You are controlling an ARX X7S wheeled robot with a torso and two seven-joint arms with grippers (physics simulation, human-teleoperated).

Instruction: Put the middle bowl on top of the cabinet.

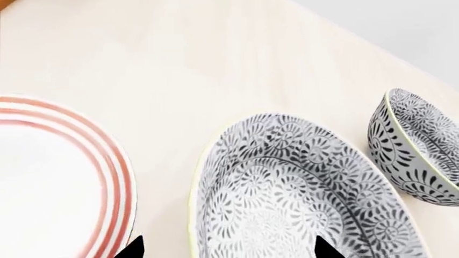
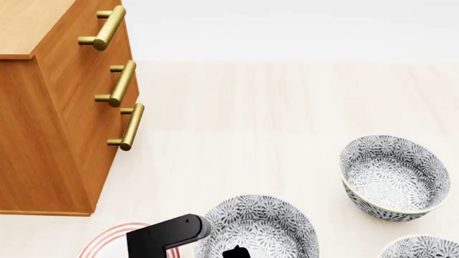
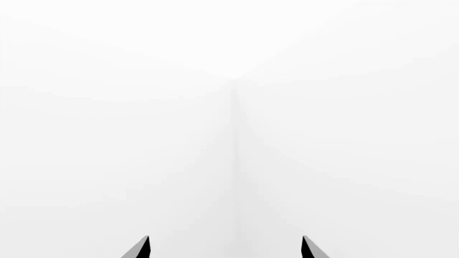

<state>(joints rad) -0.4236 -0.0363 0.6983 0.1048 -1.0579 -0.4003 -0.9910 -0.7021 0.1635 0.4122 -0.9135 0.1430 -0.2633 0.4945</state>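
The middle bowl [image 2: 259, 226], deep and white with dark-grey leaf print, sits at the bottom centre of the head view, beside the red-ringed plate. My left gripper [image 1: 228, 248] is open at this bowl [image 1: 301, 188]. One fingertip [image 1: 133, 248] is outside the rim on the plate's side, and the other [image 1: 324, 248] is over the bowl's inside. Nothing is gripped. The orange-brown cabinet [image 2: 57, 134] with brass handles stands at the left, its top [image 2: 29, 21] bare where it shows. My right gripper [image 3: 224, 247] is open, faces blank white, and does not show in the head view.
A white plate with red rings [image 2: 107, 242] [image 1: 57, 177] lies close to the left of the bowl. A second alike bowl [image 2: 393, 177] [image 1: 416, 148] stands farther right. A third [image 2: 424, 248] is cut off at the bottom right. All rest on a pale wooden surface [image 2: 251, 123].
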